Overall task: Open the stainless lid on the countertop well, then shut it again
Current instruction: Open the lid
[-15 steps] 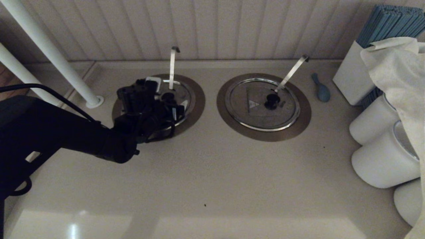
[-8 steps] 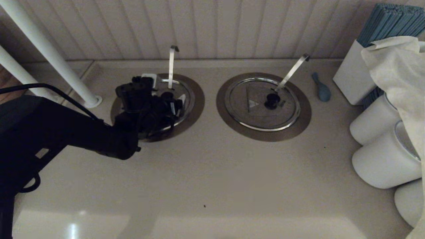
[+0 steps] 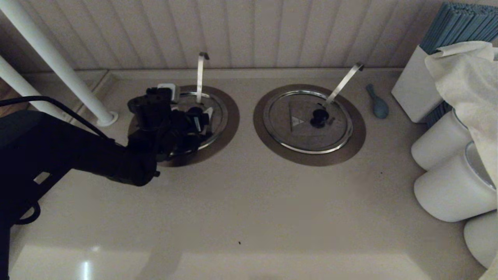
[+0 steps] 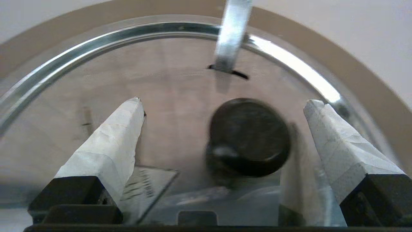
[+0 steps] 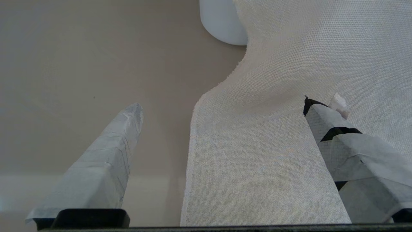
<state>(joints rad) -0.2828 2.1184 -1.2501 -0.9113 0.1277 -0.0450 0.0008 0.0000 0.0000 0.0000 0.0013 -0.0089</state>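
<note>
Two round dull-steel lids sit in two wells along the back edge of the beige countertop [image 3: 249, 202], each ringed by a broad bronze-brown flat band. The stainless lid with the black centre knob [image 3: 218, 112] lies flat and closed in the countertop well [image 3: 232, 116] nearer the back left corner, and its thin hook-tipped steel handle [image 3: 200, 77] stands upright through a slot behind the knob [image 4: 248, 138]. The left gripper [image 3: 200, 118] hangs just above this lid, its two white-taped fingers [image 4: 112, 141] spread wide on either side of the knob; the left wrist view shows clear gaps between each pad and the knob, so nothing is held. The twin lid [image 3: 307, 120] rests closed in the second well [image 3: 358, 134] to the right, with its flat strip handle [image 3: 342, 83] leaning toward the back right. Beside that well lies one small blue balloon-shaped object [image 3: 376, 104]. Along the right edge stand three white cylindrical containers [image 3: 451, 188], one white box of blue sticks [image 3: 412, 89] and one cream cloth [image 3: 463, 77]. Two white poles [image 3: 54, 62] rise at the back left. The right gripper [image 5: 222, 104] shows only in its own wrist view, spread wide above the cloth, well apart from both lids.
</note>
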